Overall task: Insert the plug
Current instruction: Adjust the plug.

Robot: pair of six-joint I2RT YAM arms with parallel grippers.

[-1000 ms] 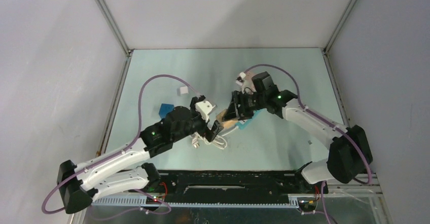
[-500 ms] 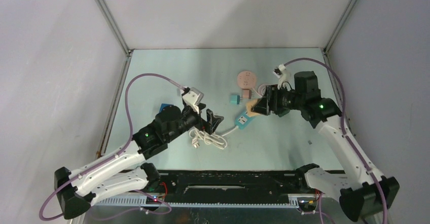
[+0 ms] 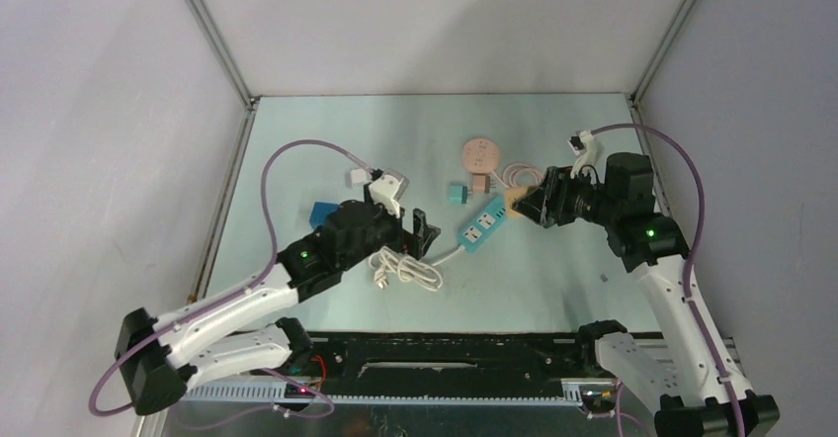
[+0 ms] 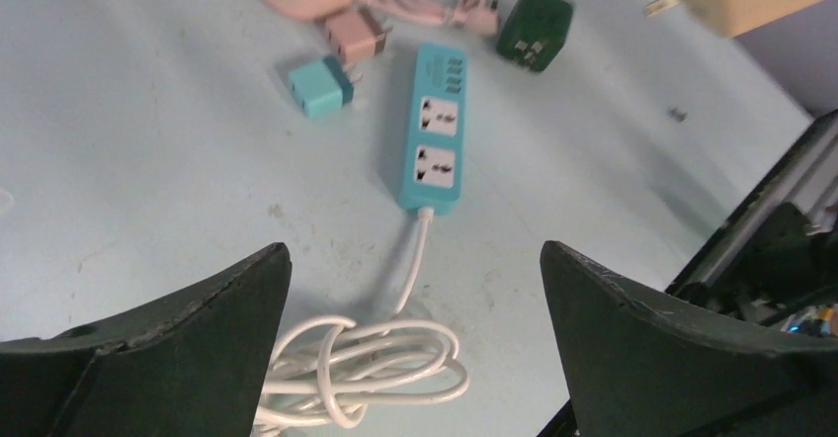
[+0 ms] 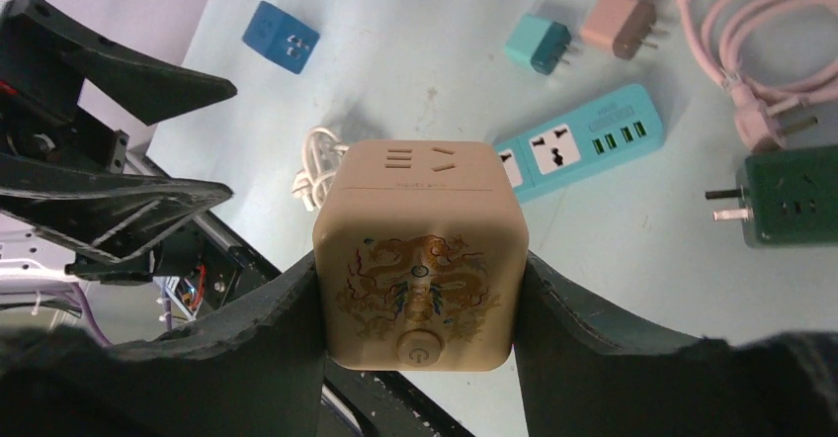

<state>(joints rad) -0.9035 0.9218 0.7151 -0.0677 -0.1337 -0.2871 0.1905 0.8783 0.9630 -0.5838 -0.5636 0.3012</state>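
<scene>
beige plug point(image 5: 420, 219) tight in right pincer point(image 5: 418, 277), near teal power strip point(image 4: 432, 126); left pincer point(image 4: 413, 251) wide open

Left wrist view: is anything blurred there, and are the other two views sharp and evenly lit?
Left wrist view: the teal power strip is sharp, but the tan cube plug at the top right edge is soft and cropped. Right wrist view: that plug is crisp, held between dark fingers that show little detail. Top external view: even light, soft shadows, no glare.
</scene>
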